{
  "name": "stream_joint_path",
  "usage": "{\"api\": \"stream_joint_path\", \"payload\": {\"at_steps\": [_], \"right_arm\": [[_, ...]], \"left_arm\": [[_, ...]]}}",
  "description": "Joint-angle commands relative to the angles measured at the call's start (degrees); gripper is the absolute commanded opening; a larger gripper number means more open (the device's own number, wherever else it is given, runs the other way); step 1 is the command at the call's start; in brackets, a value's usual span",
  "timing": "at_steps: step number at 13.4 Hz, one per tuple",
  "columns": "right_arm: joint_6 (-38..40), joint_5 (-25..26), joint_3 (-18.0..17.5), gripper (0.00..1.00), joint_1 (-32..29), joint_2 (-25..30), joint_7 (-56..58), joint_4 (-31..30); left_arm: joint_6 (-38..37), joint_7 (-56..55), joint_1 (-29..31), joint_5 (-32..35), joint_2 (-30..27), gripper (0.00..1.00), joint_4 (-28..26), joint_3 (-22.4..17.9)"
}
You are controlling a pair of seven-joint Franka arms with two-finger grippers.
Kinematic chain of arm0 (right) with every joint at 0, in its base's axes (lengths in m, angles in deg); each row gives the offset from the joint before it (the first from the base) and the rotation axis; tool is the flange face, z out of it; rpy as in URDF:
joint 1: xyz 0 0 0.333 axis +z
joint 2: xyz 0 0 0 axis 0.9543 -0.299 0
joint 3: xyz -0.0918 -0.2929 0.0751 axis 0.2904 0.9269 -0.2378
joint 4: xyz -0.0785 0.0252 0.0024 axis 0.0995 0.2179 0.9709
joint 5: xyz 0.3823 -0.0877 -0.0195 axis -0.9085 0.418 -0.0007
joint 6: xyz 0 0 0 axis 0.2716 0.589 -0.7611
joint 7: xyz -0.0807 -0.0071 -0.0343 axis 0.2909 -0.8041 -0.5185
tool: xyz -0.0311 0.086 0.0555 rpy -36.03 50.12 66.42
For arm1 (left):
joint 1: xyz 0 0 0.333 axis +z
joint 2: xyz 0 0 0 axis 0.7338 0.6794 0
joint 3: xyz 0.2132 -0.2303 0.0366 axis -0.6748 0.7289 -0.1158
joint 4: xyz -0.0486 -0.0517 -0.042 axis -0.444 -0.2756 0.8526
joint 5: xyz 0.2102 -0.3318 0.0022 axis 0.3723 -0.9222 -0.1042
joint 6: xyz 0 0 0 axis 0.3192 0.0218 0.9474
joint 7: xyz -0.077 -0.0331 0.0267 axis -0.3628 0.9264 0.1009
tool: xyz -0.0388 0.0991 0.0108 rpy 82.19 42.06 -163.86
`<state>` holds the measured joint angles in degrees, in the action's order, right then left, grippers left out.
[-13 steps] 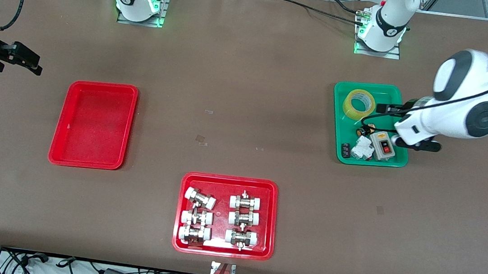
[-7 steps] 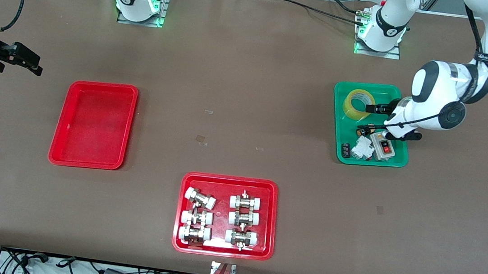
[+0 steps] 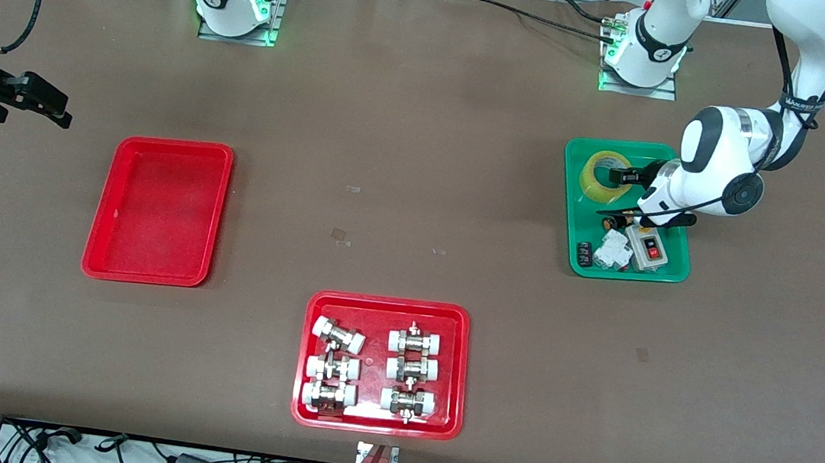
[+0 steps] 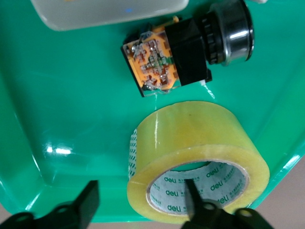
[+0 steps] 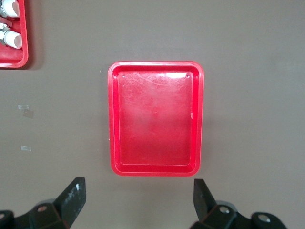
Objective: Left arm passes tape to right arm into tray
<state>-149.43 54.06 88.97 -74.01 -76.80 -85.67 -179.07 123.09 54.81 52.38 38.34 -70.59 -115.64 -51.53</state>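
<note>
Left gripper spread, straddling the tape wall in the green tray, one finger inside the core. Right gripper spread, waiting high at the table's 9 o'clock edge; red tray lies at about 4 o'clock from it.

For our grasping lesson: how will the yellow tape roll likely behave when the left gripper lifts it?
The tape is a thick ring, probably stiff. The left gripper, open, straddles its wall, so a firm pinch seems likely. Its glossy side may be slippery; released on edge, it could roll.

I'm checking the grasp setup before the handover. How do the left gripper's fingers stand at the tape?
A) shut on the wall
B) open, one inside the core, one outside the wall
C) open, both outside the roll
B: in the left wrist view the left gripper is open, one finger inside the tape's core, the other outside its wall.
</note>
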Motion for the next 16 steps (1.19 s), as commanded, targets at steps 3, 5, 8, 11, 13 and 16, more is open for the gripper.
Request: {"api": "stream_joint_path", "payload": {"at_steps": [3, 5, 8, 11, 13, 16], "right_arm": [[0.2, -0.2, -0.8, 1.00, -1.0, -0.1, 0.2, 0.6], [0.5, -0.1, -0.8, 1.00, -0.8, -0.1, 0.3, 0.6], [0.8, -0.5, -0.9, 1.00, -0.6, -0.1, 1.2, 0.6], [2.2, -0.3, -0.9, 1.00, -0.3, -0.6, 1.0, 0.6], [2.4, -0.6, -0.9, 1.00, 0.5, -1.5, 0.8, 0.6], [2.5, -1.0, -0.9, 1.00, 2.0, -2.0, 0.9, 0.6]], "left_arm": [[0.7, 6.3, 2.8, -1.9, 0.5, 0.06, -0.2, 0.3], [0.7, 8.3, 3.5, -2.1, 0.6, 0.01, 0.0, 0.3], [-2.9, 9.2, 3.7, -2.1, -1.5, 0.01, 2.6, 0.4], [-12.7, 9.1, 3.0, -2.1, -2.1, 0.01, 11.2, 0.5], [-20.5, 9.1, 3.1, -2.1, -2.1, 0.00, 19.4, 3.0], [-28.1, 3.4, 3.0, -6.5, -1.9, 0.00, 31.5, 9.6]]}}
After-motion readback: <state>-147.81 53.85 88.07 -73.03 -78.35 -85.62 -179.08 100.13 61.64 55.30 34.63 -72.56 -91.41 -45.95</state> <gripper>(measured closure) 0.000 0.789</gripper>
